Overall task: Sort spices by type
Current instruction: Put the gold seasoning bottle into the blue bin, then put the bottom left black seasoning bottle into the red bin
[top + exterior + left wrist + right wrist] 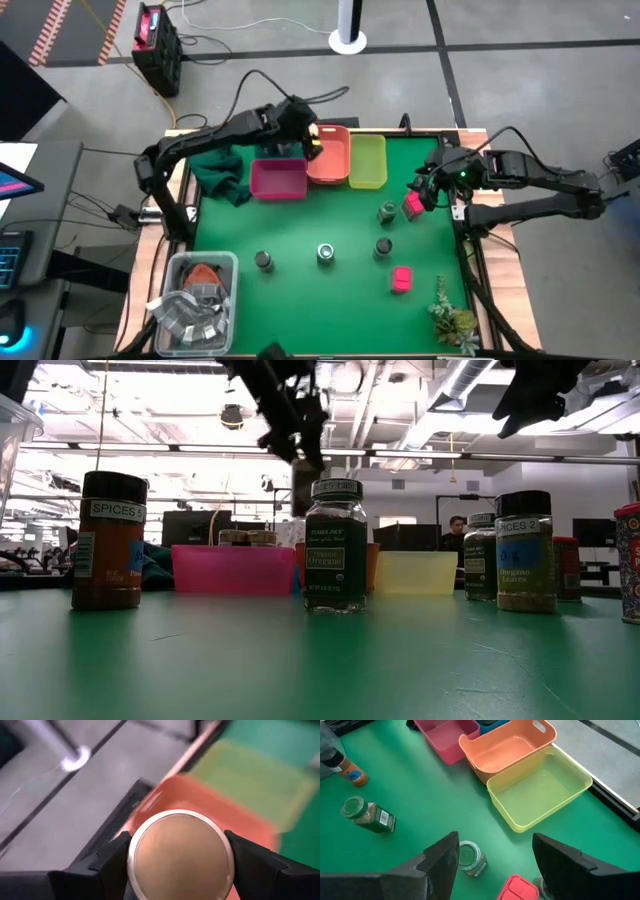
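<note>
Jar w/ tan top (180, 855) sits clamped btwn fingers (107, 867) of left gripper (308, 140), held above orange tray (330, 160) near table's far edge. Right gripper (428, 185), jaws apart & empty, hovers by right edge, over pink box (411, 204) & a green-top jar (387, 212).

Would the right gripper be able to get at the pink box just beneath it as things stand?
Probably yes: the right gripper is open and empty, the pink box lies just beside it, and only a green-topped jar stands near.
</note>
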